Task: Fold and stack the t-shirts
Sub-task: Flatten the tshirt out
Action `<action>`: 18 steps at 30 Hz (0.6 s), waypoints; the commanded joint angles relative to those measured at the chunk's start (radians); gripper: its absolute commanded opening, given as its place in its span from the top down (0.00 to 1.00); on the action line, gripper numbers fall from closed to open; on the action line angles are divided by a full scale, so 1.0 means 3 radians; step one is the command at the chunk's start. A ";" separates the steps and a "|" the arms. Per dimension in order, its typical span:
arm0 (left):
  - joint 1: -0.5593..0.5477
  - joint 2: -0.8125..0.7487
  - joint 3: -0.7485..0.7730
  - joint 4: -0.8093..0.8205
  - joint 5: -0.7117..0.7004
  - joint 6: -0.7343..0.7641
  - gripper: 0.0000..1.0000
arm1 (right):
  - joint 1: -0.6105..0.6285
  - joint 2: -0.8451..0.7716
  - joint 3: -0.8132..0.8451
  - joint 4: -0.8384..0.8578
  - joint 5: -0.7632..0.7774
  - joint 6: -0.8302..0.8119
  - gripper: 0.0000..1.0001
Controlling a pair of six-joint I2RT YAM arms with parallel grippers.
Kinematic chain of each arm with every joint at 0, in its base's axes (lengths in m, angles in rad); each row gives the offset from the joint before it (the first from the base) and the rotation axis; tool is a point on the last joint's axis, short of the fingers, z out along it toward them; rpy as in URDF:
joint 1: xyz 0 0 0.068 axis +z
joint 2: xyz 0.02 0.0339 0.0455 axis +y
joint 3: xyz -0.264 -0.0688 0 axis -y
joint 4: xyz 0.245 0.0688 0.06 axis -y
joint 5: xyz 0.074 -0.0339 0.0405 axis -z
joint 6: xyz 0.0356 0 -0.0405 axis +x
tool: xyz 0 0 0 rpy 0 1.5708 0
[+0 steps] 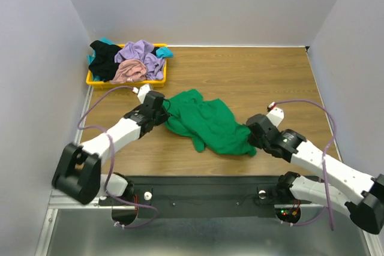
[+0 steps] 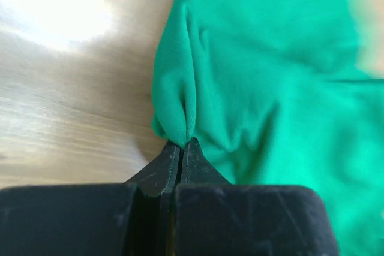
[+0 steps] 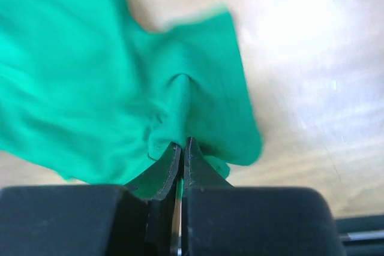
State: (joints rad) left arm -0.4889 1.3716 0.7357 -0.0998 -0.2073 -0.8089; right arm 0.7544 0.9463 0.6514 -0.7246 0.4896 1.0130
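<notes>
Closest to the left wrist camera, the two black fingers (image 2: 201, 169) of the left gripper (image 2: 181, 143) are pressed tip to tip, with a small ridge of the green t-shirt (image 2: 270, 88) pinched between them. From that pinch the cloth rises in a narrow fold straight ahead of the tips and spreads out to their right. To their left is the bare wooden table (image 2: 72, 100), with a bright patch of glare. The far right edge of the shirt is blurred in this view, so its outline there cannot be told.

The right gripper (image 3: 183, 143) is clamped in the same way on another edge of the same shirt. A puckered bit of green sits in its tips, and the bulk of the fabric lies ahead and to their left. A short flap lies just to their right, with bare table beyond it.

From above, the shirt lies crumpled on the table between the two sets of fingers. The left gripper is at its left edge and the right gripper at its near right corner. Well beyond the left gripper's tips, at the far left corner of the table, a yellow tray (image 1: 90, 80) holds a loose heap. In it are a black tee (image 1: 105, 61), a lavender tee (image 1: 141, 52) and a pink tee (image 1: 129, 71), with teal cloth (image 1: 163, 52) showing at the heap's edges.
</notes>
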 commanded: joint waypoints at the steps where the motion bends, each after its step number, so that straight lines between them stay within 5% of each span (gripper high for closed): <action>1: -0.0017 -0.0944 0.0150 -0.0046 -0.0199 0.0068 1.00 | 0.0017 -0.0300 0.0491 0.0135 0.0623 -0.0216 1.00; 10: -0.0027 -0.1978 0.0784 -0.0107 -0.0311 0.0324 1.00 | 0.0011 -0.0511 0.1913 0.0063 0.1384 -0.0987 1.00; 18: -0.0032 -0.2393 0.1545 -0.0112 -0.0045 0.0610 1.00 | 0.0017 -0.0510 0.2941 0.0058 0.1395 -0.1337 1.00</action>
State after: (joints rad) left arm -0.4957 0.7128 1.0954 -0.1768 -0.2501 -0.6895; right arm 0.7544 0.8173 1.4677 -0.7170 0.8436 0.6674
